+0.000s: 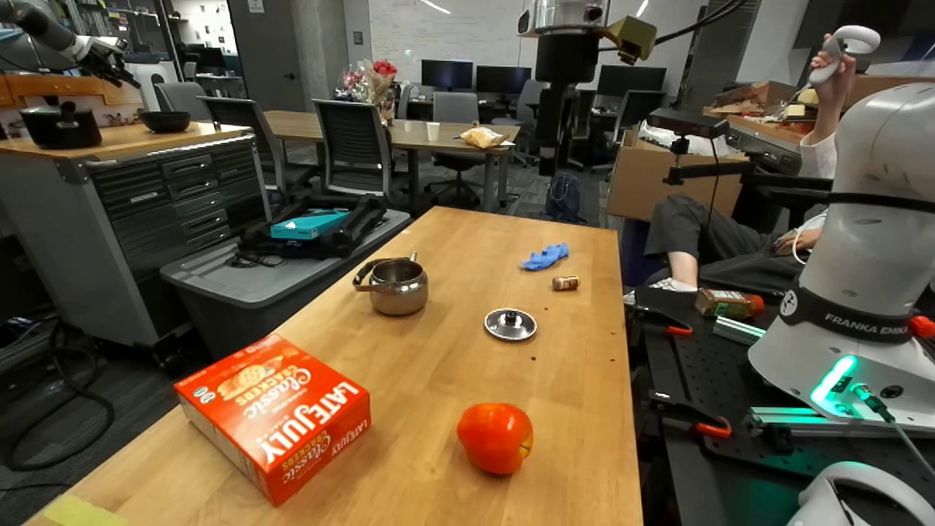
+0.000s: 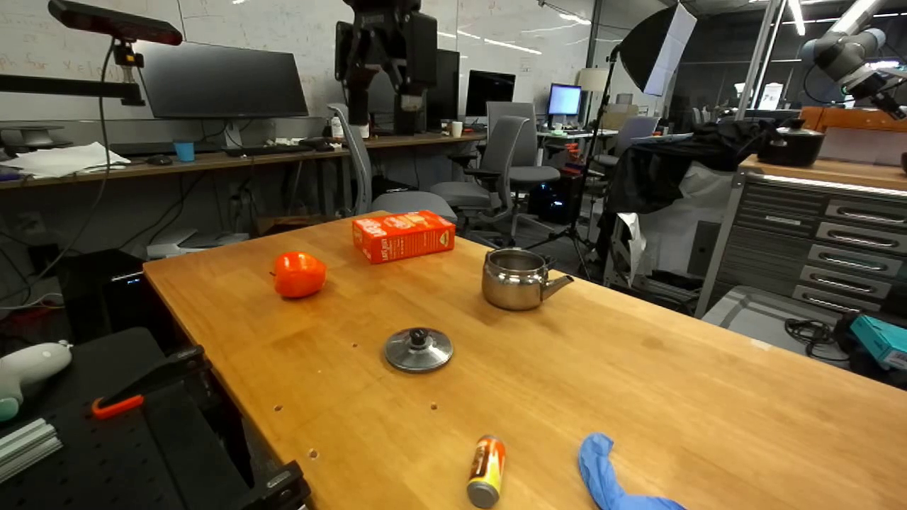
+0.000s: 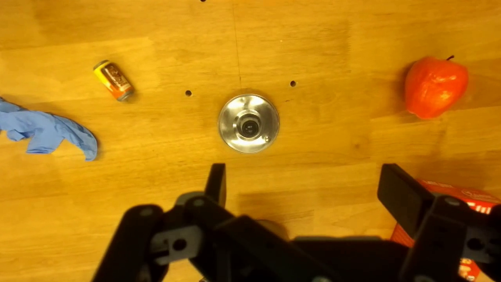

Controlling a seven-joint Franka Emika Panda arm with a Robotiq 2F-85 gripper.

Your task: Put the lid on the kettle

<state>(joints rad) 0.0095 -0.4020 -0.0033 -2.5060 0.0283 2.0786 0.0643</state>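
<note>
Pale wood tabletop (image 1: 416,351) runs from the bottom edge of the frame up past the middle in an exterior view. Nearest, at lower left, a red cracker box (image 1: 285,416) lies on its broad side, lettering up; just right of centre near the bottom sits a glossy orange-red pepper-like object (image 1: 495,438). On the right stands the white robot base (image 1: 855,285).

Farther up, slightly right of the middle, the lid (image 1: 510,324) rests knob upward directly on the wood. The kettle (image 1: 398,292) stands upright to its left and a little higher in the frame, apart from it, with its mouth uncovered and its dark handle at its left side. Past the lid, a small can (image 1: 565,283) lies on its side, and beyond that a crumpled blue glove (image 1: 546,257).

High above the tabletop, at the top of both exterior views, hangs the gripper (image 2: 382,110); the wrist view has its fingers (image 3: 216,186) spread wide at the bottom of the frame, bare wood showing between them. In that view the lid lies in the upper middle, higher than the fingers and clear of both.

At upper right, a seated person (image 1: 687,226), partly hidden, holds up a white controller (image 1: 856,39). Deeper still, at upper centre, come gray chairs (image 1: 354,146), a long table (image 1: 410,133) bearing flowers (image 1: 370,84) and a snack bag (image 1: 482,136), monitors (image 1: 447,74), and a whiteboard (image 1: 438,36).
</note>
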